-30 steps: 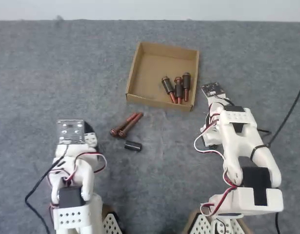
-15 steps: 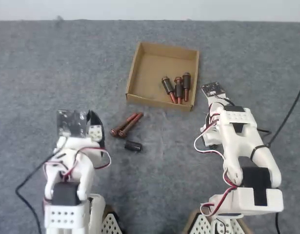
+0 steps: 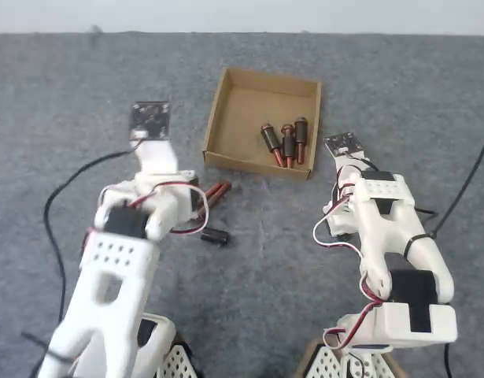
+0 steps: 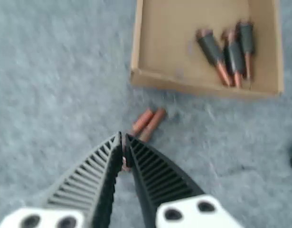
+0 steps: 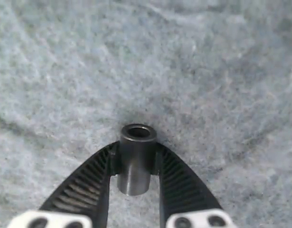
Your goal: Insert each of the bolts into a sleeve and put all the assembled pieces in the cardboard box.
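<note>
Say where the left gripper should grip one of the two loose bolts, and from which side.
Grip a bolt by its shank, about mid-length, coming straight down with the left gripper, jaws across its length. Both lie flat on the carpet, side by side and touching, so one jaw probably has to wedge into the seam between them.

Three sleeved bolts (image 3: 287, 143) in cardboard box (image 3: 242, 110); two bare bolts (image 3: 219, 190), sleeve (image 3: 216, 235) outside.
</note>
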